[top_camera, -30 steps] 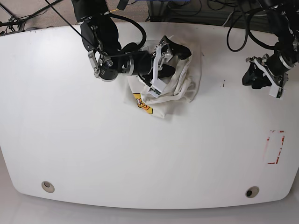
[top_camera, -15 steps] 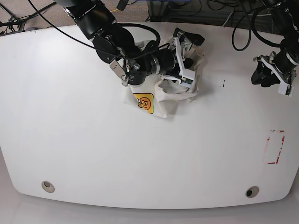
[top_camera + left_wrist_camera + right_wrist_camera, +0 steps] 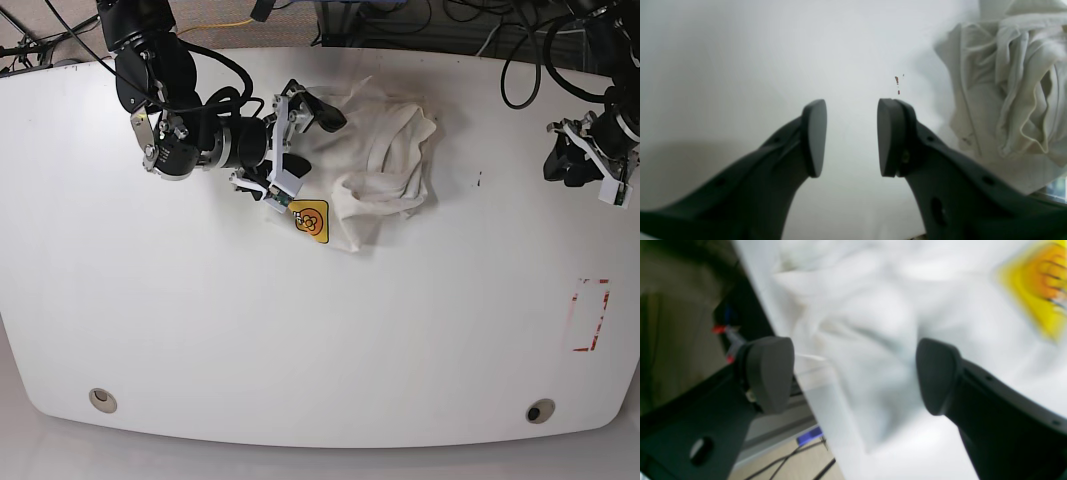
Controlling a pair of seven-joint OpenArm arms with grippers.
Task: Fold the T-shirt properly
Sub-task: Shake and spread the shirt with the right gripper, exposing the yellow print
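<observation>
The cream-white T-shirt [image 3: 385,160] lies crumpled at the table's far middle, with its orange-yellow graphic [image 3: 310,220] showing at the near left corner. My right gripper [image 3: 300,150] stands wide open at the shirt's left edge and holds nothing. In the right wrist view its fingers [image 3: 771,373] straddle blurred cloth of the T-shirt [image 3: 880,316] near the table's back edge, with the graphic [image 3: 1037,283] at upper right. My left gripper [image 3: 572,163] hovers far to the right. It is open and empty [image 3: 851,136] over bare table, and the T-shirt [image 3: 1007,100] lies bunched beyond it.
A red rectangle outline [image 3: 588,315] is marked near the table's right edge, and a small dark mark [image 3: 478,180] sits right of the shirt. Two round holes [image 3: 100,400] [image 3: 540,411] sit near the front edge. Cables hang behind the table's back edge.
My right gripper has pulled back to the left, out of the shirt pile, still open. The cloth has settled flatter, and the graphic shows more fully. The left arm has drifted slightly right.
</observation>
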